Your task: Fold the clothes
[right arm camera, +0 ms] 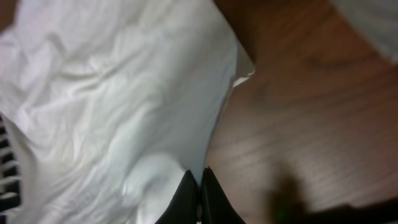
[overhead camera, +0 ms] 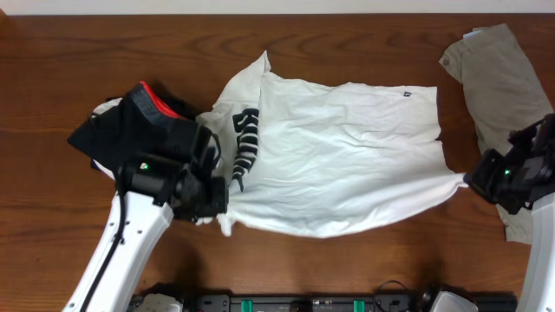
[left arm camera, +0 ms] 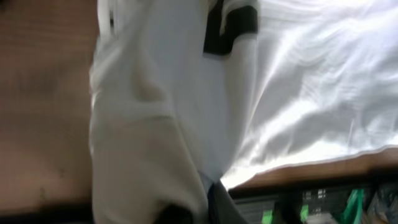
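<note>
A: T-shirt (overhead camera: pixel 338 156) location?
B: Centre of table (overhead camera: pixel 347 260), crumpled, lettering (overhead camera: pixel 245 147) at left. Leftmost, black garment (overhead camera: pixel 113 130) touches it; left gripper (overhead camera: pixel 218 201) clenched on its near-left hem.
A: Right side?
B: Its corner pinched in right gripper (right arm camera: pixel 200 186); khaki garment (overhead camera: pixel 499 78) beyond, apart.

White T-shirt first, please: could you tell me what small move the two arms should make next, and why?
Probably lift both ends of the near edge together and carry them toward the far edge. The left jaws and right jaws are each shut on the white T-shirt, which lies spread out, not yet folded.
</note>
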`<state>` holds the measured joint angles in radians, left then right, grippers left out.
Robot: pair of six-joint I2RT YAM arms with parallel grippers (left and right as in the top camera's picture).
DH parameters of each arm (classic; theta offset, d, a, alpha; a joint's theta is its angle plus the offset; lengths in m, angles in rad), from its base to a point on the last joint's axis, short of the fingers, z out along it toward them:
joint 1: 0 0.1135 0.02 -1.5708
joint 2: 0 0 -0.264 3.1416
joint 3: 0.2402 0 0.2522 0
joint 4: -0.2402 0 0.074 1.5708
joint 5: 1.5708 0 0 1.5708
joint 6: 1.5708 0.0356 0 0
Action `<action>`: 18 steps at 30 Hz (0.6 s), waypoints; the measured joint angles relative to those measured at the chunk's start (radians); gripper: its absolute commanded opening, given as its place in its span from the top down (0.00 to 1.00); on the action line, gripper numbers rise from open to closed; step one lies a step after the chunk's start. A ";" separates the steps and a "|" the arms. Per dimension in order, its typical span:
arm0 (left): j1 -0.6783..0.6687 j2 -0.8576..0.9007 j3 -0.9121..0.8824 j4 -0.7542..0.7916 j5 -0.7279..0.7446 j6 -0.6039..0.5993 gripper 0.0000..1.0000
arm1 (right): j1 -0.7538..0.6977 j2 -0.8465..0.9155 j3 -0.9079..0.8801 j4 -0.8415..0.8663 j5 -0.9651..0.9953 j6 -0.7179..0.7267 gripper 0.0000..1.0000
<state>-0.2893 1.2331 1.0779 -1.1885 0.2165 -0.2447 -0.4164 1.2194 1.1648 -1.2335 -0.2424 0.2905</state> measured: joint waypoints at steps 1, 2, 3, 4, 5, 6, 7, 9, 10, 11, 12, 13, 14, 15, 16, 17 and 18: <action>0.000 0.013 0.000 0.029 -0.007 0.008 0.94 | 0.000 0.001 0.001 0.009 0.001 0.001 0.99; 0.002 0.043 0.000 0.062 -0.014 0.018 0.94 | 0.000 0.005 0.001 0.016 0.002 0.001 0.99; 0.005 0.080 0.001 0.093 -0.018 0.027 0.93 | 0.000 0.012 0.001 0.024 0.000 0.001 0.99; 0.009 0.125 0.002 0.125 -0.021 0.038 0.88 | 0.000 0.021 0.001 0.034 -0.003 0.001 0.99; 0.013 0.173 0.003 0.152 -0.023 0.046 0.76 | 0.000 0.027 0.001 0.040 -0.006 0.001 0.99; 0.018 0.230 0.003 0.176 -0.026 0.065 0.63 | 0.000 0.037 0.001 0.051 -0.010 0.002 0.99; 0.021 0.284 0.004 0.197 -0.030 0.071 0.58 | 0.001 0.046 0.001 0.060 -0.012 0.001 0.99; 0.026 0.385 0.004 0.221 -0.036 0.081 0.52 | 0.008 0.062 0.001 0.071 -0.013 0.002 0.99; 0.026 0.432 0.004 0.221 -0.038 0.089 0.51 | 0.012 0.069 0.001 0.074 -0.015 0.002 0.99; 0.026 0.459 0.004 0.220 -0.040 0.090 0.50 | 0.017 0.076 0.001 0.076 -0.016 0.002 0.99; 0.026 0.481 0.004 0.212 -0.040 0.092 0.49 | 0.020 0.080 0.001 0.079 -0.017 0.002 0.99; 0.026 0.491 0.004 0.204 -0.040 0.093 0.49 | 0.023 0.085 0.001 0.081 -0.018 0.002 0.99; 0.026 0.491 0.004 0.195 -0.040 0.093 0.49 | 0.026 0.088 0.001 0.083 -0.018 0.002 0.99; 0.026 0.484 0.004 0.186 -0.040 0.093 0.48 | 0.026 0.089 0.001 0.085 -0.018 0.002 0.99; 0.026 0.471 0.004 0.175 -0.040 0.094 0.48 | 0.027 0.090 0.001 0.090 -0.019 0.002 0.99; 0.026 0.450 0.004 0.164 -0.040 0.095 0.48 | 0.027 0.090 0.001 0.093 -0.019 0.002 0.99; 0.026 0.426 0.004 0.152 -0.040 0.095 0.48 | 0.027 0.089 0.001 0.094 -0.019 0.002 0.99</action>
<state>-0.2634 1.6592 1.0817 -1.0367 0.1761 -0.1493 -0.3897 1.3087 1.1660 -1.1393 -0.2611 0.2920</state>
